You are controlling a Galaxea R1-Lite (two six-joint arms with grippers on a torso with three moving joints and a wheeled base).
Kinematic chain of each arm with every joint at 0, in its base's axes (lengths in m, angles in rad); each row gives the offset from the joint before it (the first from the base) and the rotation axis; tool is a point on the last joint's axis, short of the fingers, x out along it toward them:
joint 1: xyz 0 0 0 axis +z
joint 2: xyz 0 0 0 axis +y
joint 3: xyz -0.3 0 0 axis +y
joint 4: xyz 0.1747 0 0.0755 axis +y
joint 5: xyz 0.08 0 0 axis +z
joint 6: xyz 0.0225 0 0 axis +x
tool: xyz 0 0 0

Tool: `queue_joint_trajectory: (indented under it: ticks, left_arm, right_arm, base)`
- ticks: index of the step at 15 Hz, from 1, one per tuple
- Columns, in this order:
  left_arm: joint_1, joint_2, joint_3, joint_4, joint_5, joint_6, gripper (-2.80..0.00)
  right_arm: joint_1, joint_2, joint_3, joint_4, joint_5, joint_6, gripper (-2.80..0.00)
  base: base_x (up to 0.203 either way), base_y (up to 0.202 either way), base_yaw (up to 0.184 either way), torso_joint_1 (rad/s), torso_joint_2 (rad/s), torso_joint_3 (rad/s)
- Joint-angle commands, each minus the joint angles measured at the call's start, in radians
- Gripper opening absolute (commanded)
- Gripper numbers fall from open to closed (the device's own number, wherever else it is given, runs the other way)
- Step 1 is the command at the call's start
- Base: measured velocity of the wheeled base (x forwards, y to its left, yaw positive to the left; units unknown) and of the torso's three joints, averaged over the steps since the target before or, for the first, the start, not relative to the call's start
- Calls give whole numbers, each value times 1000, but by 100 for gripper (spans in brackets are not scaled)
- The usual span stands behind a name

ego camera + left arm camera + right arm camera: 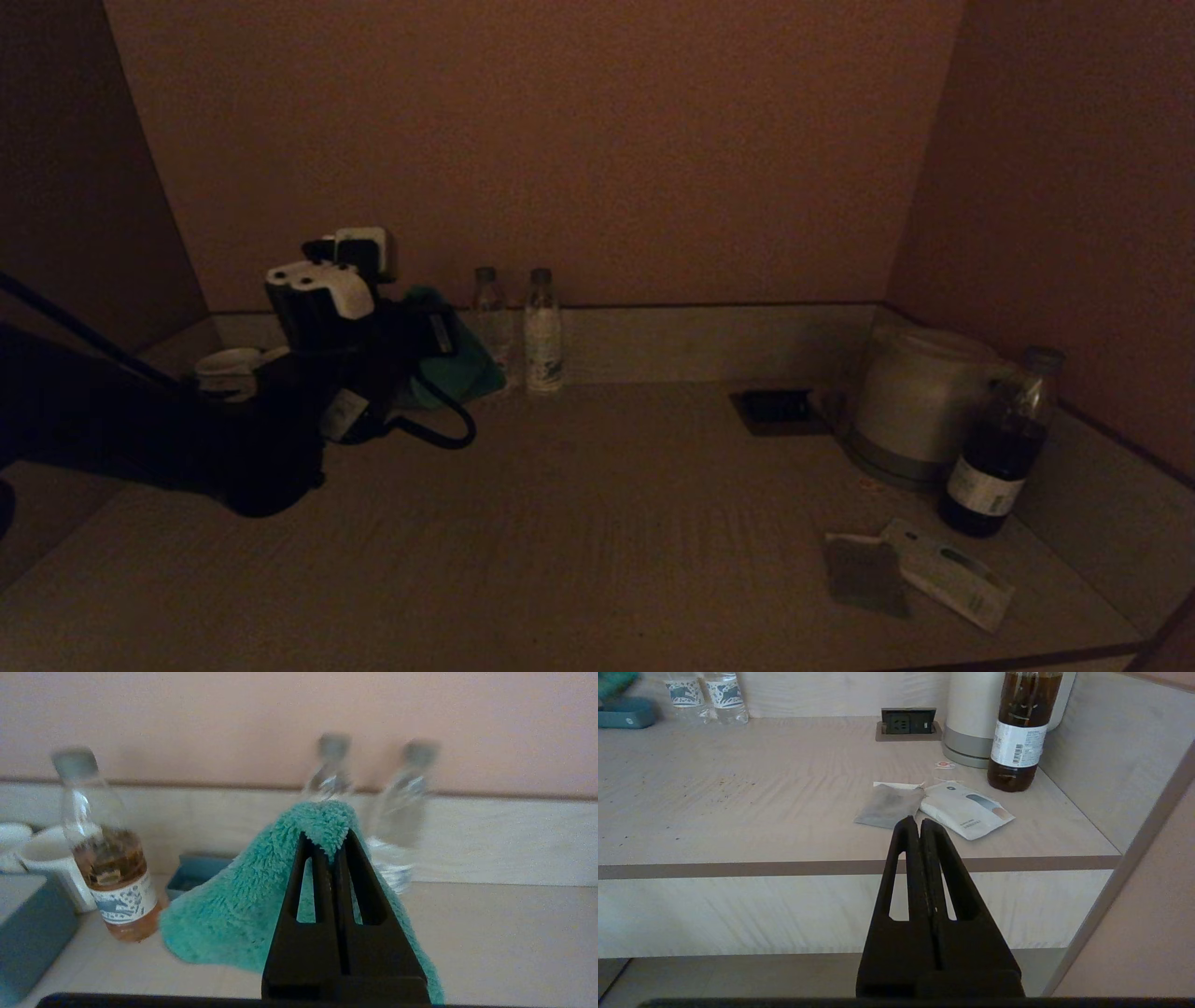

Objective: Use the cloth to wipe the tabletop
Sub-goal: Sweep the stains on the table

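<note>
My left gripper (328, 843) is shut on a fluffy teal cloth (243, 900), pinching a fold at its top so the rest drapes down onto the light wooden tabletop (504, 938). In the head view the left arm and gripper (425, 331) are at the back left of the tabletop (607, 523), with the cloth (462, 373) hanging beside two small bottles. My right gripper (920, 823) is shut and empty, held off the front edge of the tabletop (738, 812), out of the head view.
Two clear bottles (527, 327) stand by the back wall. A tea bottle (110, 858), white cups (42, 858) and a teal tray (196, 872) sit left. A kettle (920, 401), dark bottle (999, 448), socket (775, 408) and sachets (910, 569) are right.
</note>
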State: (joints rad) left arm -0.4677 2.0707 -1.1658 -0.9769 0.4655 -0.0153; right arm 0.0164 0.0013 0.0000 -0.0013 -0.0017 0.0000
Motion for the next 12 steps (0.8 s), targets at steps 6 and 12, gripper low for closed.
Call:
queue_joint_trajectory:
  ticks: [6, 12]
  left_arm:
    - [68, 395, -423, 155, 18, 1, -280]
    - [97, 540, -713, 301, 22, 3, -280]
  right_arm:
    - [0, 0, 0, 0, 0, 0, -280]
    - [0, 0, 0, 0, 0, 0, -280]
  base:
    - [0, 0, 0, 0, 0, 0]
    - [0, 0, 0, 0, 0, 0]
